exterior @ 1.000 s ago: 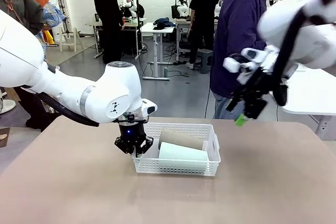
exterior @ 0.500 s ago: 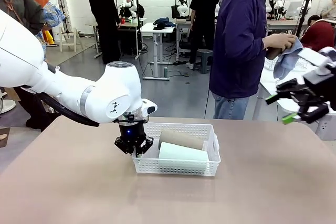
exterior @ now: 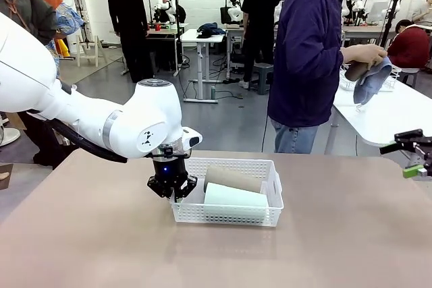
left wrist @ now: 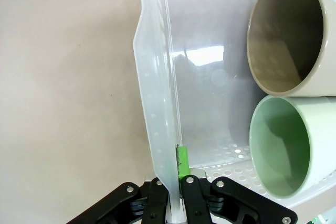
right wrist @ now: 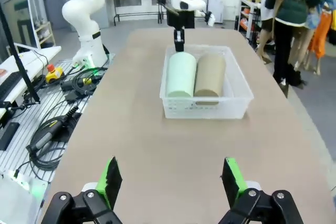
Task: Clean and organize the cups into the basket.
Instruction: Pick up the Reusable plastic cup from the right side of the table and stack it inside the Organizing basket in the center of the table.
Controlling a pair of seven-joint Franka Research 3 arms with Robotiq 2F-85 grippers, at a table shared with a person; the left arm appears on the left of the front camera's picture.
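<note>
The white lattice basket [exterior: 224, 216] sits mid-table with two cups lying in it side by side: a tan one [exterior: 232, 179] at the back and a mint one [exterior: 235, 197] in front. My left gripper [exterior: 173, 185] is shut on the basket's left wall [left wrist: 155, 93], one green pad [left wrist: 182, 162] inside it. The left wrist view looks into the tan cup's mouth [left wrist: 286, 35] and the mint cup's mouth [left wrist: 281, 145]. My right gripper [exterior: 408, 158] hangs open at the table's right edge; its own view [right wrist: 171, 179] looks along the table at the basket [right wrist: 205, 107]. The person holds another brown cup [exterior: 356, 70] in a blue cloth.
The person stands at the far side, turned to a white side table [exterior: 395, 116] on the right. Bare tan tabletop [exterior: 324, 247] lies all around the basket. Cables and a robot base [right wrist: 86, 40] lie off one long side of the table.
My right arm has swung from above the basket's right end out to the table's right edge. The person's hands with the cup and cloth have come into view. The left arm is still.
</note>
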